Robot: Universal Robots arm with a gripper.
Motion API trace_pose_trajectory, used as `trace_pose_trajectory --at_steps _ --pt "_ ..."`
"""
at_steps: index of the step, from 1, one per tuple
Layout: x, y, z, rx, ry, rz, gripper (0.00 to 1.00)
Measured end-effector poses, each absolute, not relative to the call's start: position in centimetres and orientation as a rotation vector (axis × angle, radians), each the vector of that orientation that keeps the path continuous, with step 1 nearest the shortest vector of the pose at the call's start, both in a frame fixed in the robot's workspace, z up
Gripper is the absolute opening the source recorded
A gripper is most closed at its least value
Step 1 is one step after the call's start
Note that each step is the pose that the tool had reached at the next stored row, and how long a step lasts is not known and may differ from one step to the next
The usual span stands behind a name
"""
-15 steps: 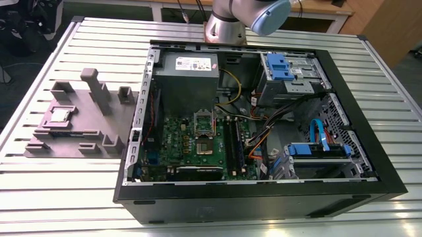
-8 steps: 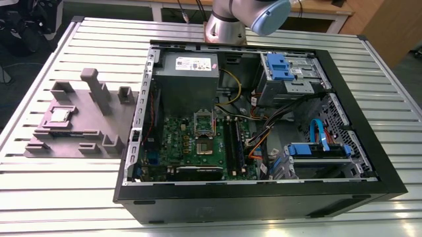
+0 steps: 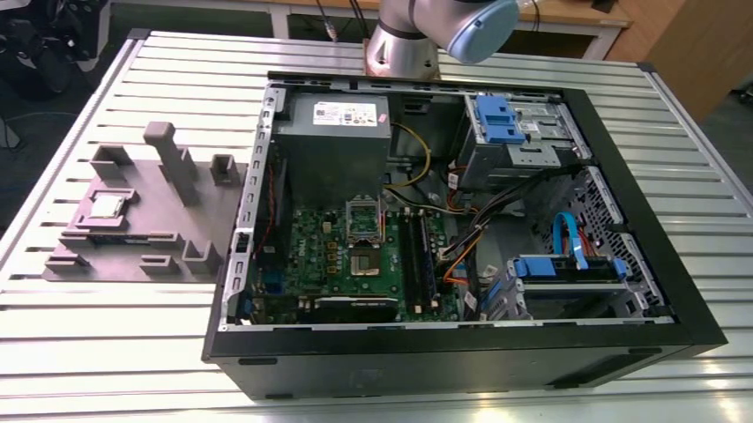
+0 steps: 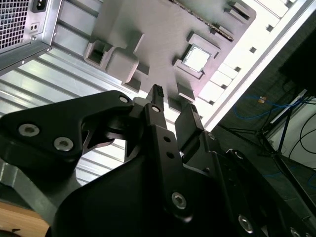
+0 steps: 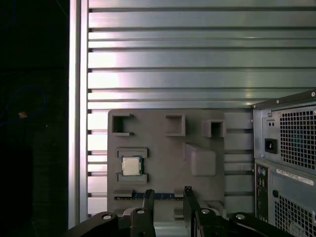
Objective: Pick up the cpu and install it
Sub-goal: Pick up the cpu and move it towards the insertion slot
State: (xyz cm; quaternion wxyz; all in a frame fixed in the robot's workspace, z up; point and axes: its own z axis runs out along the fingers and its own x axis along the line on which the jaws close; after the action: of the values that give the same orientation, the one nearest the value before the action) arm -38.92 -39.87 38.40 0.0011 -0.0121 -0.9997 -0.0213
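The cpu (image 3: 108,205) is a small silvery square chip lying flat in a recess of the grey fixture block (image 3: 147,231), at the exterior view's left of the open computer case. Both wrist views look down on it from well above: the cpu (image 5: 131,166) in its recess, and again the cpu (image 4: 197,58). My gripper (image 5: 168,195) is open with nothing between its black fingers (image 5: 148,200). It hangs over the fixture's edge, a little to one side of the chip. In the second wrist view the gripper (image 4: 173,106) is likewise apart from the chip.
The green motherboard (image 3: 309,236) lies inside the black case (image 3: 471,352), with its silver socket frame (image 3: 363,218) near the middle. The arm's base (image 3: 406,48) stands behind the case. The fixture has raised posts (image 3: 165,154). All rests on a slatted aluminium table (image 3: 106,344).
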Motion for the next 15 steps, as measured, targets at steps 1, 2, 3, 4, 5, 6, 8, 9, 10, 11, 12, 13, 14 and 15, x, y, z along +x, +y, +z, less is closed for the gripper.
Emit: trace_pose_trajectory --at_steps 1,2,3,4,5,6,8,9,10,11,12,13,14,15 --pt "-39.0 -39.9 38.4 -0.038 -3.138 -0.067 0.37" --pt "-39.1 -39.9 38.4 -0.038 -3.139 -0.067 0.37" --pt "-39.3 -39.9 38.4 -0.038 -3.138 -0.067 0.37" --pt "-39.4 -39.9 38.4 -0.038 -3.138 -0.067 0.37" --pt "-39.5 -39.9 38.4 -0.038 -3.139 -0.067 0.37" --pt "-39.7 -39.9 38.3 -0.038 -3.139 -0.067 0.37" --pt "-40.1 -39.9 38.2 -0.035 -3.138 -0.067 0.37" --pt "-40.3 -39.9 38.1 -0.031 -3.138 -0.067 0.37" --pt "-40.6 -39.9 37.9 -0.021 -3.138 -0.067 0.37" --pt "-40.7 -39.9 37.8 -0.016 -3.138 -0.067 0.37" --pt "-40.8 -39.9 37.6 -0.009 -3.138 -0.068 0.37" --pt "-40.8 -39.9 37.5 -0.006 -3.138 -0.068 0.37" --pt "-40.9 -39.9 37.5 -0.006 -3.138 -0.068 0.37" --pt "-40.9 -39.9 37.5 -0.006 -3.138 -0.068 0.37"
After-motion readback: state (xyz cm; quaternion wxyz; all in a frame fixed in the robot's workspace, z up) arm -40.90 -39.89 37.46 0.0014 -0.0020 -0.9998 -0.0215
